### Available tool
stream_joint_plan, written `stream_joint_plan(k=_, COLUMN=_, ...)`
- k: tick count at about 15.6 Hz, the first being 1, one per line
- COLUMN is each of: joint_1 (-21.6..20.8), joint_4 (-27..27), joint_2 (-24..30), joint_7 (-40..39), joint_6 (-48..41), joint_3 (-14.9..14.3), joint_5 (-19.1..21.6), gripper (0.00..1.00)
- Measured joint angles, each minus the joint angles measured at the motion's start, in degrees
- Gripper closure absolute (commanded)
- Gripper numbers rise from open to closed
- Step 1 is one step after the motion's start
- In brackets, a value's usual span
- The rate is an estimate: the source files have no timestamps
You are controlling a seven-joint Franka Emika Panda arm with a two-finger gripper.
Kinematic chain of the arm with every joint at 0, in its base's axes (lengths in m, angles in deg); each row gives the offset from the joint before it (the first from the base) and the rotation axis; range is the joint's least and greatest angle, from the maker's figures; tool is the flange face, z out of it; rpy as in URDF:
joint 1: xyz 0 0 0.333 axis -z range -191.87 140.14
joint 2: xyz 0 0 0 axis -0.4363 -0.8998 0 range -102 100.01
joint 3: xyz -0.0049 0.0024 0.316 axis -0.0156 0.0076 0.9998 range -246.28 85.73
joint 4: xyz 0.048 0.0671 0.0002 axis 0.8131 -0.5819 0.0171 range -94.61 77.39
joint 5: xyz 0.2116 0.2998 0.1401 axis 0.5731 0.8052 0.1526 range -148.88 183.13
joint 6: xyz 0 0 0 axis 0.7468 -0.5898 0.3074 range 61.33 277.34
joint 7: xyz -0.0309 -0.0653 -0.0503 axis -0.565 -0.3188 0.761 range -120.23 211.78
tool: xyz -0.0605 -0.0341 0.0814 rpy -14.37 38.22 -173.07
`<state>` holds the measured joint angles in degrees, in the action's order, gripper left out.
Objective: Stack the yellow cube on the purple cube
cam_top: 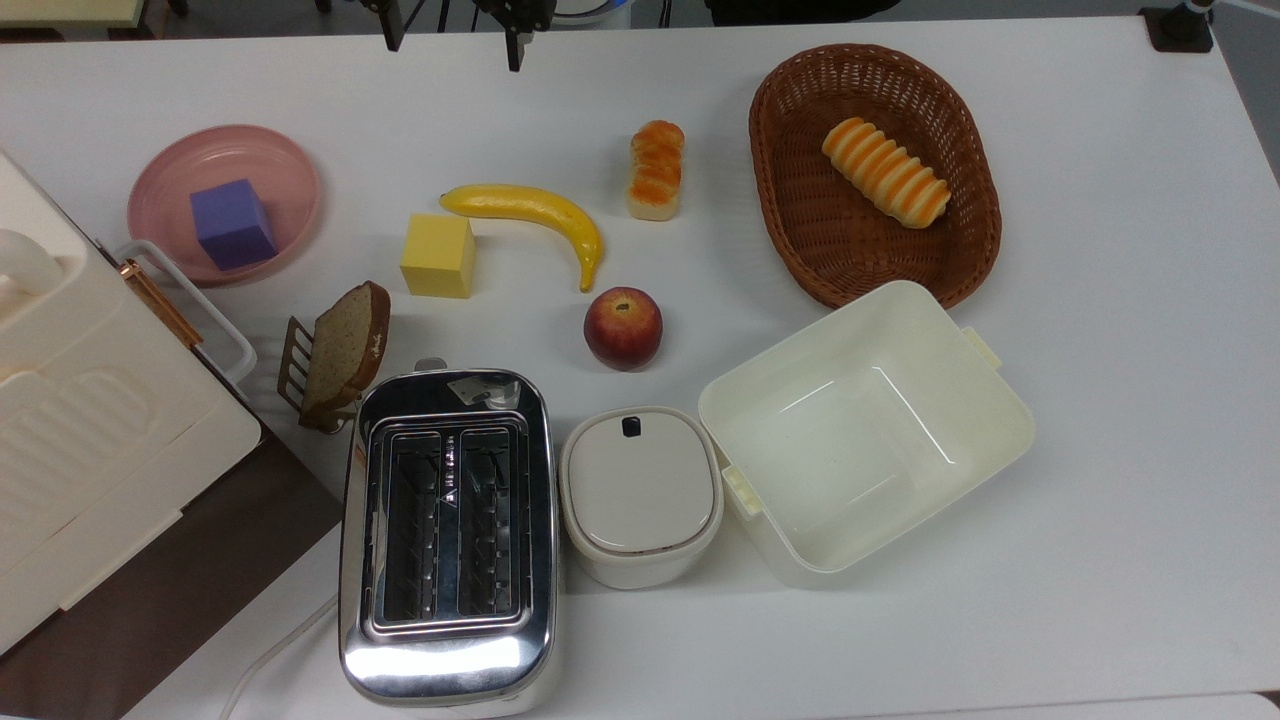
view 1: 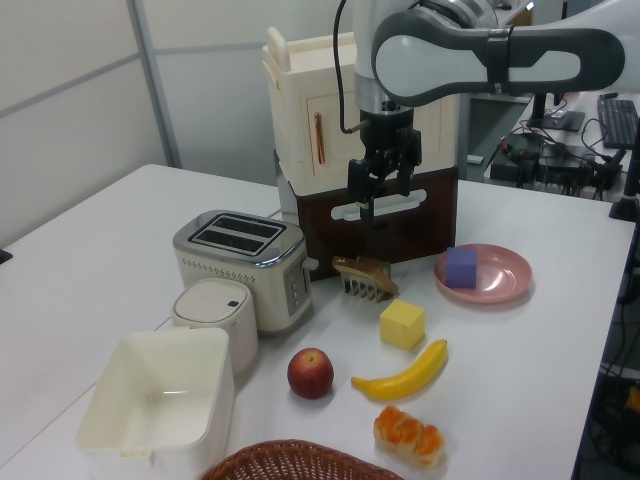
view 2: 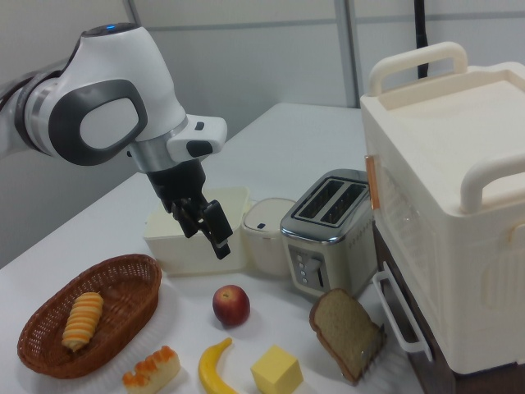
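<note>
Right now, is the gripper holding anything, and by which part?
Nothing held. The gripper hangs open above the table; the yellow cube sits untouched on the table.

purple cube (cam_top: 233,223) is sitting in the plate (cam_top: 165,186), yellow cube (cam_top: 438,256) lying just beside the banana (cam_top: 535,214), top view's right of the plate.

A white table (cam_top: 1100,300) carries everything. Below and to one side of the raised gripper's fingers (view 1: 369,195) sits a bread slice in a rack (view 1: 366,275); nearest beyond it, a yellow cube (view 1: 402,324), banana (view 1: 405,372) and apple (view 1: 311,373). Farther off rest a pink plate (view 1: 500,280), toaster (view 1: 240,265), lidded pot (view 1: 213,312), open tub (view 1: 150,405), bun (view 1: 408,437) and wicker basket (cam_top: 800,200).
</note>
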<state>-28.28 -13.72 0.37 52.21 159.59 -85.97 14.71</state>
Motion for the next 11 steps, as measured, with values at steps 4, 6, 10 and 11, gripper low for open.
stream_joint_plan(k=4, joint_1=0.13, joint_4=0.30, joint_2=-0.22, joint_7=0.00, joint_6=-2.12, joint_3=-0.17, joint_5=-0.01, gripper=0.00)
stream_joint_plan(k=6, joint_1=0.17, joint_4=0.37, joint_2=-0.23, joint_7=0.00, joint_6=-2.29, joint_3=-0.33, joint_5=-0.01, gripper=0.00)
stream_joint_plan(k=10, joint_1=0.17, joint_4=0.38, joint_2=-0.26, joint_7=0.00, joint_6=-2.29, joint_3=-0.33, joint_5=-0.01, gripper=0.00)
stream_joint_plan(k=11, joint_1=0.17, joint_4=0.38, joint_2=-0.26, joint_7=0.00, joint_6=-2.29, joint_3=-0.33, joint_5=-0.01, gripper=0.00)
